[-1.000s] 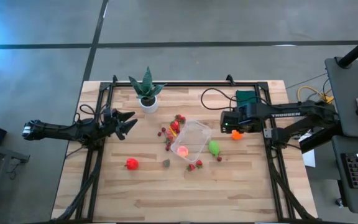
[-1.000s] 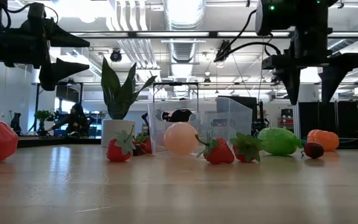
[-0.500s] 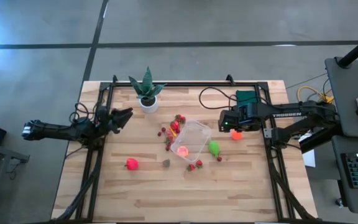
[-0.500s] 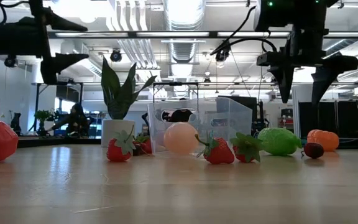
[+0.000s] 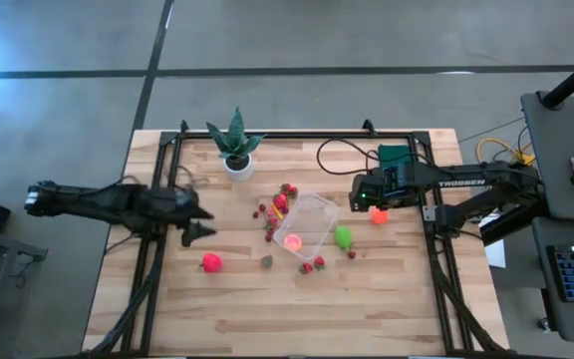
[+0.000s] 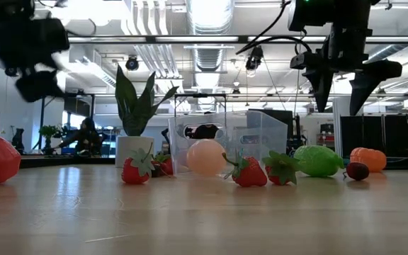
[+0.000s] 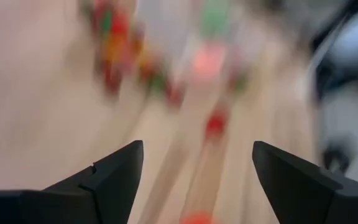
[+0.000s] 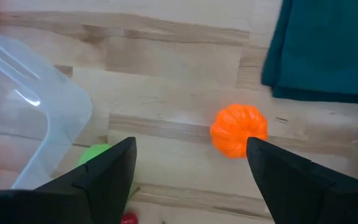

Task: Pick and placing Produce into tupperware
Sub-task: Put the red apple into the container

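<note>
tub: clear plastic tub [image 5: 307,222] sits mid-table, tilted a bit, with one pink round piece [image 5: 292,241] already inside

produce: still mostly scattered around it. Strawberries [image 5: 312,265] at the near edge, green piece [image 5: 343,236] just beside the tub, red pepper-ish one [image 5: 210,262] off to the left, small orange pumpkin [image 8: 238,130] off to the right near the green cloth [image 8: 325,50]

right gripper [image 6: 341,88]: hanging over the table right by the pumpkin, fingers spread, nothing in them

left gripper [image 5: 197,221]: above the table's left side, near the red piece, also spread and empty; its wrist view is all blur

step: looks like lining up for the next pick, I'd guess the red pepper-ish one

next move: drop straight down so the fingers straddle it, then close
</note>
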Tool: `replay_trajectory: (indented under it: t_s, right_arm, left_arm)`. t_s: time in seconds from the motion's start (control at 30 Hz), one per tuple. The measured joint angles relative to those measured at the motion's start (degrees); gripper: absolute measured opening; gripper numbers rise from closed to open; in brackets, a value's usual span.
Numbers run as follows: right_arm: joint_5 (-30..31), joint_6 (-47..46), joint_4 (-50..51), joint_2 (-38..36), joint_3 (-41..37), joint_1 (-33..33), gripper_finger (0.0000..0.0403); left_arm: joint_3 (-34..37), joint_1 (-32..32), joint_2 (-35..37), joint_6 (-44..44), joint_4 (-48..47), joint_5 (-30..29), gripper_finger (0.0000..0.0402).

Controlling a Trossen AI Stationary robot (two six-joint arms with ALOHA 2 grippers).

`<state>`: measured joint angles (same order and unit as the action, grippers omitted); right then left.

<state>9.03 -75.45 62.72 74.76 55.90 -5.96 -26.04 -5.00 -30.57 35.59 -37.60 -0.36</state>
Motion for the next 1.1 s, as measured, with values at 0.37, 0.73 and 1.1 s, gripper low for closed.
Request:
replay_trajectory:
  t_s: [0.37,0.73,1.1]
  right_arm:
    - [0.2,2.9,0.0,0.0,-0.1,0.0,0.0297]
    - [1.6,6.6,-0.2,0.0,-0.1,0.0,0.0295]
    - [3.2,9.9,-0.2,0.0,-0.2,-0.1,0.0305]
  left_arm:
    - [-11.5,-12.6,-19.2,-9.3,-6.8,-6.1,0.0288]
    - [-17.7,-30.6,-34.5,8.5,-12.8,-14.8,0.0288]
    - [-18.3,-33.1,-40.9,13.7,-9.6,-12.6,0.0288]
